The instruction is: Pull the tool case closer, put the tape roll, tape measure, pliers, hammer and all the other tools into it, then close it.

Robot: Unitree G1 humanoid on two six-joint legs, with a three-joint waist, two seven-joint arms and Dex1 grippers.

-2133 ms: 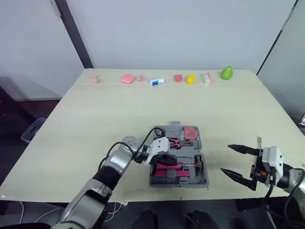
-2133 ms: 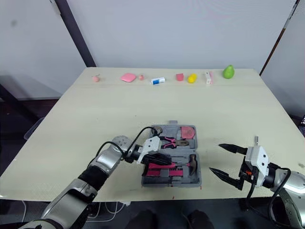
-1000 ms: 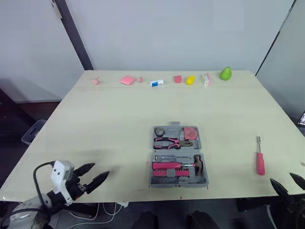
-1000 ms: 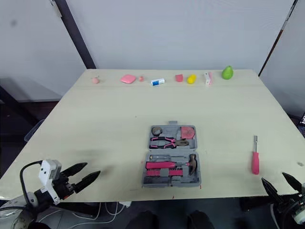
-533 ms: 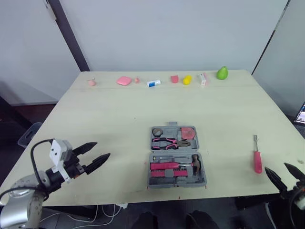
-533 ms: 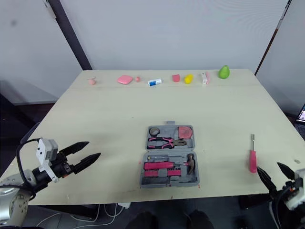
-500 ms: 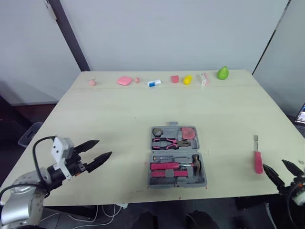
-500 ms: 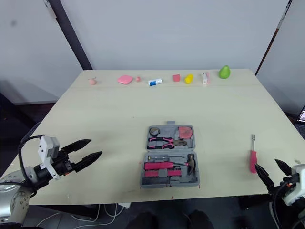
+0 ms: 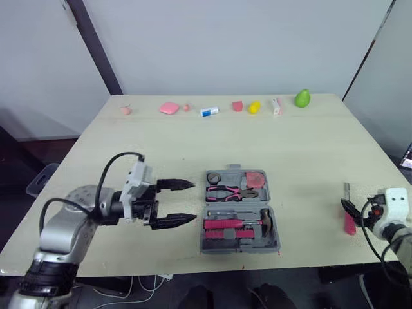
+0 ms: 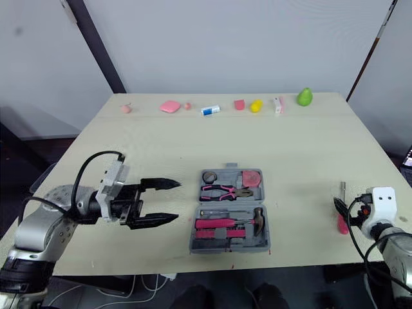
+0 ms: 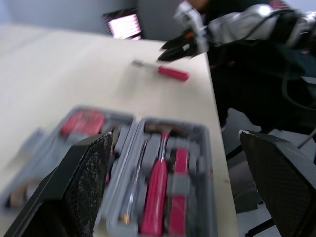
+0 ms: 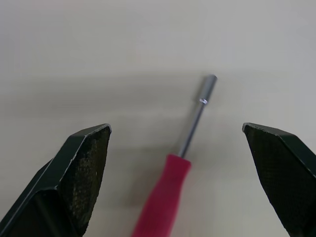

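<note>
Tool case (image 9: 239, 209), grey with pink tools, lies open near the tabletop's (image 9: 161, 141) front edge; left gripper (image 9: 192, 201) and right gripper (image 12: 175, 129) gape wide.

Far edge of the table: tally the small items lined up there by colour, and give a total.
Pink or peach: 4 (peach ball, flat pad, small pink ball, block)
White: 2 (tube, box)
Yellow: 1 (yellow lump)
Green: 1 (pear)
Total: 8
</note>
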